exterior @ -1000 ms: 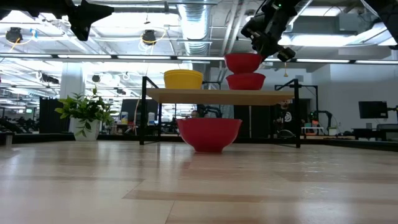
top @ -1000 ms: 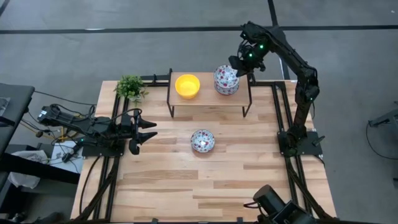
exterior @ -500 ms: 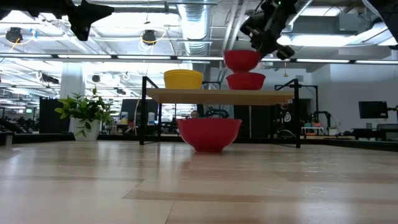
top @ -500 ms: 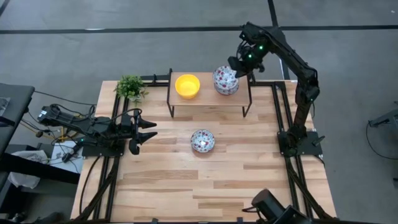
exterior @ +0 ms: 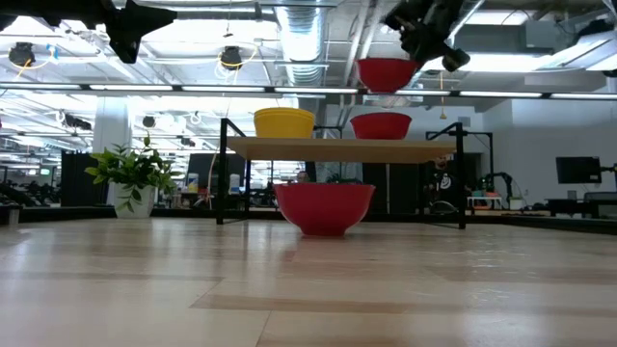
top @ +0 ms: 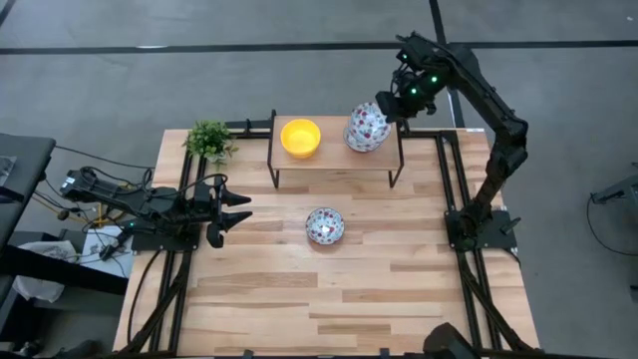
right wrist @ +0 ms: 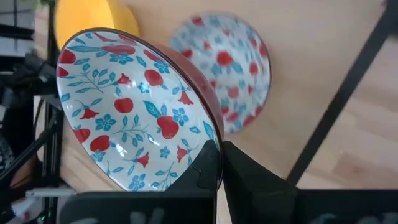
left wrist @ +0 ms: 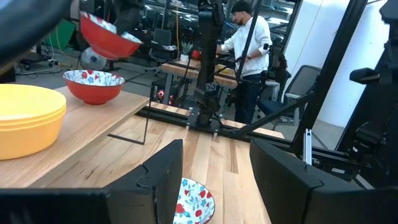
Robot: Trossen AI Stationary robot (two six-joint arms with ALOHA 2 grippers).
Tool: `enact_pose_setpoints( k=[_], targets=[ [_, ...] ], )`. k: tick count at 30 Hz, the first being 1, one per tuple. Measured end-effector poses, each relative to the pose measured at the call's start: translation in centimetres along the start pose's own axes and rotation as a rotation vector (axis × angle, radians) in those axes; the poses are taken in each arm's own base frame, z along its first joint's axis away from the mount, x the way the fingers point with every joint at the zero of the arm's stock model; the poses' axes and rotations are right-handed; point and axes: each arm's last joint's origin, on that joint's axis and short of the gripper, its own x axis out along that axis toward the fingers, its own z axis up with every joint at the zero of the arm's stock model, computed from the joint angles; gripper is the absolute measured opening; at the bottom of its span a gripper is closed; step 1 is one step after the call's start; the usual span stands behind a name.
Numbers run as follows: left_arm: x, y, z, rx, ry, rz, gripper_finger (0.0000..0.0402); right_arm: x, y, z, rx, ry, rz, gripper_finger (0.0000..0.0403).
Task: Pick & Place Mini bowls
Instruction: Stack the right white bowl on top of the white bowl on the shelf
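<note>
Your white floral-patterned mini bowl (top: pixel 365 127) with the red outside hangs tilted above a matching floral bowl (exterior: pixel 380 125) on the far right of the small wooden shelf (top: pixel 334 155), its rim pinched in the right gripper (top: pixel 397 103), whose jaws are clamped tight on it. This looks like the carry step, so next you need to level it and bring it down to the wooden worktop (top: pixel 329 289), clear of the third floral bowl (top: pixel 324 225) and the stacked glossy yellow bowls (top: pixel 300 137). The left gripper (top: pixel 236 212) waits at the left, jaws apart and holding nothing.

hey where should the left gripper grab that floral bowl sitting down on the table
Take the floral bowl by its rim, coming straight down from above: it sits upright with the mouth open, and one finger can go inside the thin wall. The left gripper waits open beside it.
</note>
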Motion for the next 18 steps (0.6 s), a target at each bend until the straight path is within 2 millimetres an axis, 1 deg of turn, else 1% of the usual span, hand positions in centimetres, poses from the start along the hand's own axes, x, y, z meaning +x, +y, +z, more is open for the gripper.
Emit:
enact_pose_setpoints(
  k=[5, 9, 15, 18],
  targets=[
    [0.0, 0.0, 0.0, -0.001, -0.001, 0.0, 0.0186, 1.3, -1.2, -1.3, 0.035, 0.083, -0.019, 0.0],
    [0.0, 0.0, 0.0, -0.001, -0.001, 0.0, 0.0186, 1.0, -1.5, -2.2, 0.038, 0.086, -0.018, 0.0],
    [0.0, 0.0, 0.0, 0.001, -0.001, 0.0, 0.0186, 0.7, -1.7, -2.1, 0.047, 0.07, -0.001, 0.0],
    [0.0, 0.0, 0.0, -0.002, 0.0, 0.001, 0.0186, 1.6, -1.7, -1.3, 0.049, 0.089, 0.039, 0.0]
  ],
)
